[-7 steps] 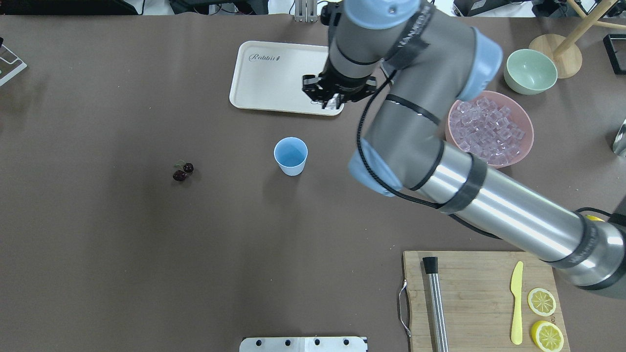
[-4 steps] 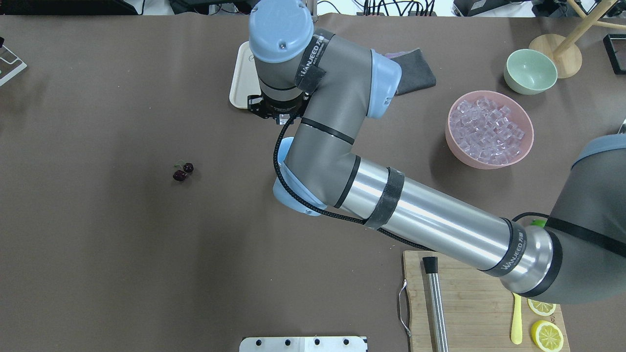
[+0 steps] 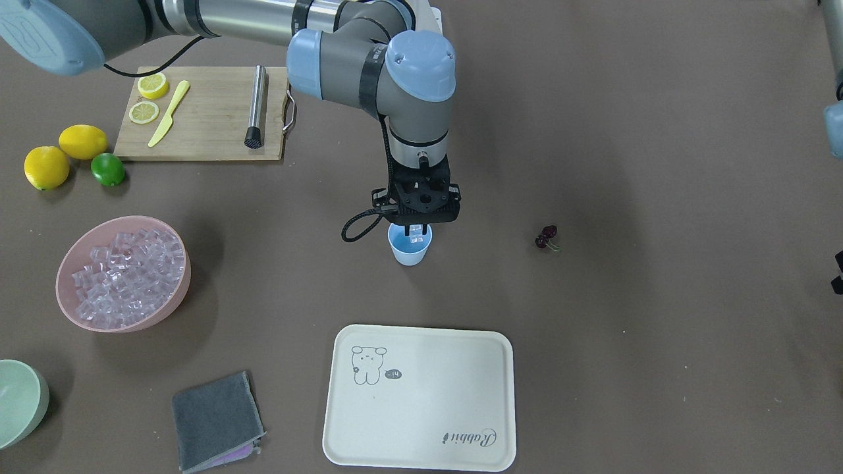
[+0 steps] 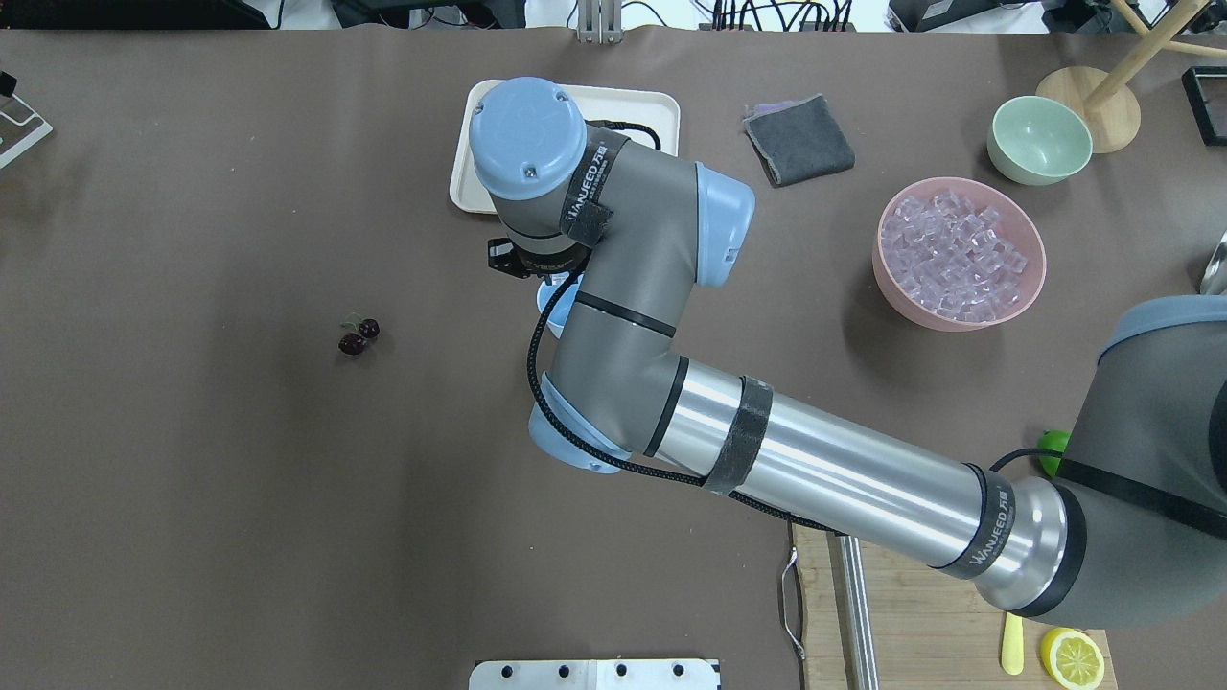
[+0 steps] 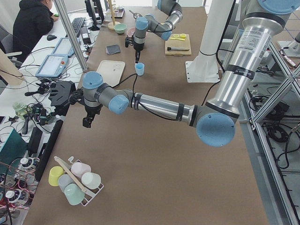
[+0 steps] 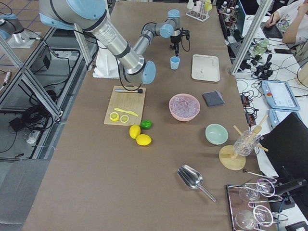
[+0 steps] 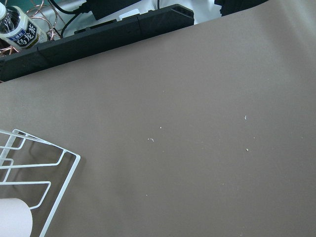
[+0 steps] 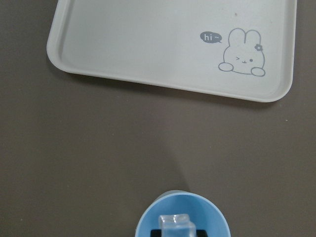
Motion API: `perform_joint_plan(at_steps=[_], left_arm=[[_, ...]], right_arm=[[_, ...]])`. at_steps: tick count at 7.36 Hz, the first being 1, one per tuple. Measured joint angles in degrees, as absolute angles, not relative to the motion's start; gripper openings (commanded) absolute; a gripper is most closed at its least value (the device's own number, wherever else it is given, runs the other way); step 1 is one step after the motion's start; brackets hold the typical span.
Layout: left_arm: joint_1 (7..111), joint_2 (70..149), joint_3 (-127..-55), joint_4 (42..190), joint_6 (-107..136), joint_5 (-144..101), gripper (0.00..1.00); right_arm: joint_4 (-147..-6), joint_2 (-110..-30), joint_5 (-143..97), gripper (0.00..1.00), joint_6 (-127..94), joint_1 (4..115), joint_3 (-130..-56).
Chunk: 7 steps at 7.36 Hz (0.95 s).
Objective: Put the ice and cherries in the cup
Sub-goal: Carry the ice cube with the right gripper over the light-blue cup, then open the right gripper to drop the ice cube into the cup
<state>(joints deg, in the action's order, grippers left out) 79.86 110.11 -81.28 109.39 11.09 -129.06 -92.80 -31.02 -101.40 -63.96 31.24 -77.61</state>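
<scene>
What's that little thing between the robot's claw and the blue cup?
An ice cube, pinched in the right claw directly over the open cup; the right wrist view shows it clearly.

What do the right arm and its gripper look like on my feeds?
The right arm is a silver tube with grey links and pale blue joint caps, plus black straps lettered in white. A black braided cable loops to the black right gripper.
</scene>
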Motion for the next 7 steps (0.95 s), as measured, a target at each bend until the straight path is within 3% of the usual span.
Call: perform_joint_plan(at_steps=[1,4,5,7], left_arm=[[79.83,110.08,-81.31,109.58,11.13,-129.06,0.98],[79.78,110.07,-81.45,109.68,11.1,-129.11,0.98],[79.79,110.13,-81.51,109.69,11.13,-129.11,0.98],[79.73,110.26,-81.43,109.69,11.12,-129.07,0.98]], right_arm=[[-92.0,-31.34,-100.77,0.98,-63.95,30.86,-77.62],[-88.44,-33.11,-98.99,0.97,-63.71,30.69,-78.18],[-88.25,-33.32,-99.7,0.91,-63.08,32.42,-78.73],[-88.44,-35.53,-108.68,0.91,-57.08,42.79,-80.93]])
